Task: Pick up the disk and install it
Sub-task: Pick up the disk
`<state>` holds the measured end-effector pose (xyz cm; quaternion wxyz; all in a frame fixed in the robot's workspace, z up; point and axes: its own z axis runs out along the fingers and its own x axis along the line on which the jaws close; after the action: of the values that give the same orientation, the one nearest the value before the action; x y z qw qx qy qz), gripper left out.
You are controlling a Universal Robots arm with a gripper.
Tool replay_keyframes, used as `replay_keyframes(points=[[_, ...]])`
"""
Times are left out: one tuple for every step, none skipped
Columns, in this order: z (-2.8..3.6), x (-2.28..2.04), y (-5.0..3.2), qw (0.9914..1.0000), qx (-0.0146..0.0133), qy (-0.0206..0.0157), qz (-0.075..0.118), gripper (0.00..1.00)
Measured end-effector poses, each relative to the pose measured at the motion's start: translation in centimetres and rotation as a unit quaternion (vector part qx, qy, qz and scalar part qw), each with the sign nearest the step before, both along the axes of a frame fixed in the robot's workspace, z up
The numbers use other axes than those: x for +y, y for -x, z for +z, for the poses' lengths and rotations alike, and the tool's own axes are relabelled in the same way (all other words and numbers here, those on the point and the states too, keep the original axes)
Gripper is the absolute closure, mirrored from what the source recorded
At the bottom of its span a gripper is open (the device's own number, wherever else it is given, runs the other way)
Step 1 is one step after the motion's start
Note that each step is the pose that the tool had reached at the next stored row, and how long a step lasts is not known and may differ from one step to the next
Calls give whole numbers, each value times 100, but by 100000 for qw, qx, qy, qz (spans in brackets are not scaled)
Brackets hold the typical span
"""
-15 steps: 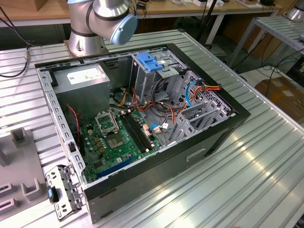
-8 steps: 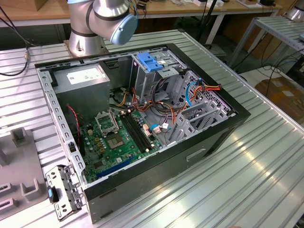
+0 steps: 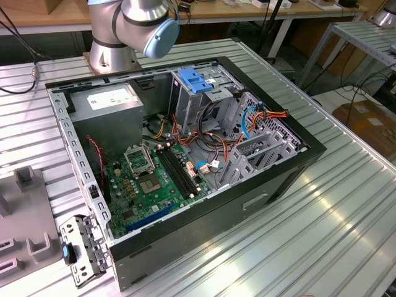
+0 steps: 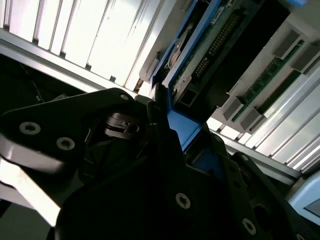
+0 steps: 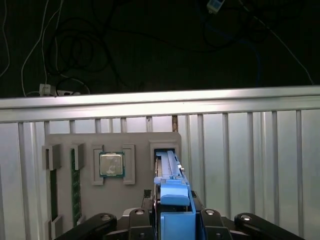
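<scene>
jaws: pressed in on the disk (image 5: 169, 170) and pinching it, with the black fingers (image 5: 148, 221) flat against its two broad sides

gripper (image 5: 176, 225): black, closed around the near end of the disk in both wrist views (in the second wrist view the gripper (image 4: 182, 135) has the blue rail running right between its fingers)

disk: held on edge, with its thin blue rail toward the first wrist camera. Its far end is at a narrow slot in the grey tray (image 5: 135, 142). I cannot tell whether it rests in that slot or hangs just above it. The second wrist view shows the disk (image 4: 202, 55) from its connector end, with a row of pins.

grey tray: lies on the slatted metal table (image 5: 250, 150). A square processor chip (image 5: 111, 164) sits in the pocket just beside the disk's slot. Green memory sticks (image 5: 75, 185) stand further along.

computer case (image 3: 204, 232): black, lying open on the slatted metal table (image 3: 334, 229) in the exterior view

inside the case: green motherboard (image 3: 154, 179), grey power supply box (image 3: 111, 108), metal drive cage (image 3: 213, 108) topped by a blue bracket (image 3: 195, 80), orange and red wires (image 3: 204, 139)

arm (image 3: 145, 25): its silver and pale-blue joint rises behind the case
</scene>
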<state>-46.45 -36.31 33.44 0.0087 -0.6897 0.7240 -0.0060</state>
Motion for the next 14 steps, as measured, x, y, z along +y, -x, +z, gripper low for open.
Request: replay_keyframes(points=[[33,0,0,100000,2,1,-2,63],[63,0,0,100000,9,5,-2,63],[92,0,0,100000,13,6,-2,63],[117,0,0,100000,7,3,-1,63],[144,0,0,100000,5,1,0,63],[178,0,0,100000,5,2,-2,63],[204,0,0,100000,6,3,-1,63],[237,0,0,100000,6,3,1,63],[282,0,0,100000,5,4,-1,63],[322,0,0,100000,7,2,0,63],[344,0,0,100000,6,2,-1,63],[360,0,0,100000,6,3,0,63],[390,0,0,100000,5,1,0,63],[404,0,0,100000,4,2,-1,63]])
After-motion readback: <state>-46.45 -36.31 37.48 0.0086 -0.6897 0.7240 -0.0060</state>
